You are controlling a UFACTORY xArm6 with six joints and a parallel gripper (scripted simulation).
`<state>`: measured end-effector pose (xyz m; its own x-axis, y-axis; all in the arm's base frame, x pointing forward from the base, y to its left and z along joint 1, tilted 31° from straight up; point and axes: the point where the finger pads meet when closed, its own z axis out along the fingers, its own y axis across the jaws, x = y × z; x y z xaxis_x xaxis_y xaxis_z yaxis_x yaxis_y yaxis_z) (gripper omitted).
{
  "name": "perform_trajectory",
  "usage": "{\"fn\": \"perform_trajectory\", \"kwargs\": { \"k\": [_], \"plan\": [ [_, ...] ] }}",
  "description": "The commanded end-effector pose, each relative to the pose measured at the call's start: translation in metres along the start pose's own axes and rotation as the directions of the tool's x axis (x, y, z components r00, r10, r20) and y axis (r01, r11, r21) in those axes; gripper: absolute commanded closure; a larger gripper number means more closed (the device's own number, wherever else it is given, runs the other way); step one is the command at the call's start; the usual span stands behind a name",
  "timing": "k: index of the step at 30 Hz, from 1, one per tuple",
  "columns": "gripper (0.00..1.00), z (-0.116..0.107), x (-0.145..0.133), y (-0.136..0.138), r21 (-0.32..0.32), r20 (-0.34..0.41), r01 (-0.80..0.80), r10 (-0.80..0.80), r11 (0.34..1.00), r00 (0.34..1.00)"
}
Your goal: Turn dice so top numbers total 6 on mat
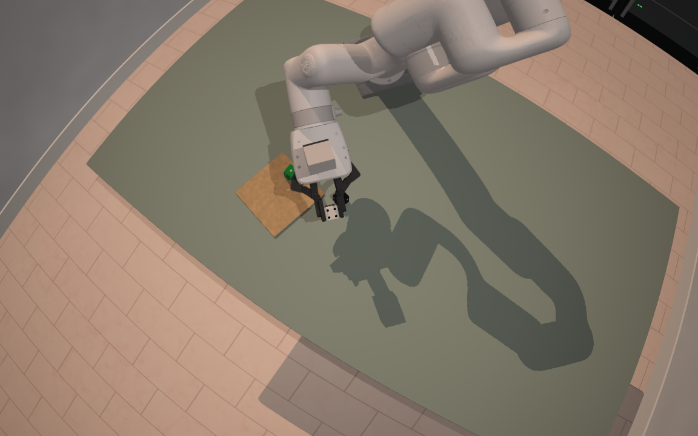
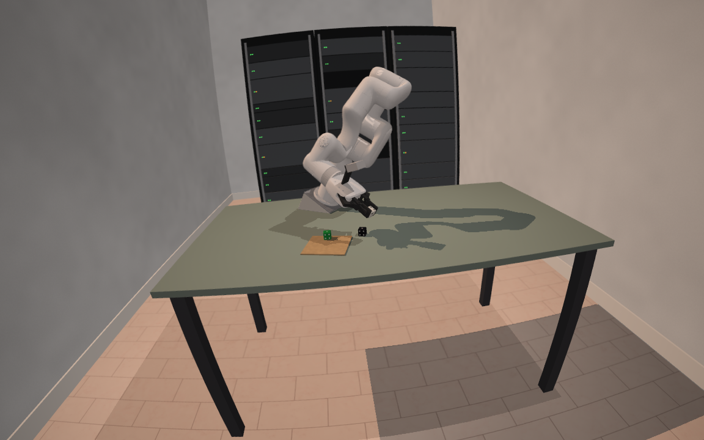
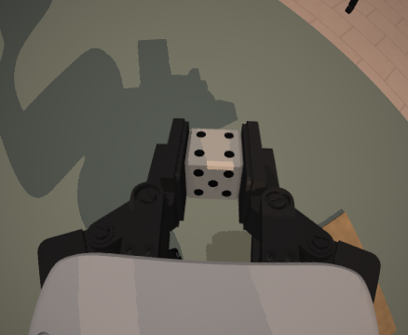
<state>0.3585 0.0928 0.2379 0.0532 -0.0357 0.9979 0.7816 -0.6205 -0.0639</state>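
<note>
My gripper [image 1: 332, 215] [image 2: 371, 212] [image 3: 214, 142] is shut on the white die [image 1: 331, 212] [image 2: 373, 209] [image 3: 213, 163] and holds it tilted above the table, off the mat. Four-pip and five-pip faces of this die show in the wrist view; the four also shows from above in the top view. The green die [image 1: 289, 172] [image 2: 327, 235] sits on the tan mat [image 1: 272, 217] [image 2: 316, 250] [image 3: 351, 234] near its back edge, seemingly with one pip on top. The black die [image 2: 362, 231] stands on the table right of the mat; in the top view a finger partly hides it and its top is unreadable.
The green table [image 1: 205, 217] [image 2: 234, 256] extends around the mat. The arm's base [image 2: 317, 203] stands behind the mat. Arm shadows fall across the table to the right and over part of the mat. Server racks [image 2: 289, 109] stand behind the table.
</note>
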Motion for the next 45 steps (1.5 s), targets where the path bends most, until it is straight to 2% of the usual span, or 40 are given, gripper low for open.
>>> {"fn": "perform_trajectory", "kwargs": {
  "k": [1,11,32,45],
  "plan": [
    [0.79,0.001,-0.001,-0.001,0.028,-0.055,0.006,-0.004,1.000,0.998],
    [0.79,0.005,-0.008,-0.001,0.028,-0.055,0.006,-0.004,1.000,0.999],
    [0.79,0.035,-0.059,-0.001,0.028,-0.055,0.006,-0.004,1.000,0.999],
    [0.79,0.038,-0.063,-0.001,0.028,-0.055,0.006,-0.004,1.000,0.999]
  ]
}}
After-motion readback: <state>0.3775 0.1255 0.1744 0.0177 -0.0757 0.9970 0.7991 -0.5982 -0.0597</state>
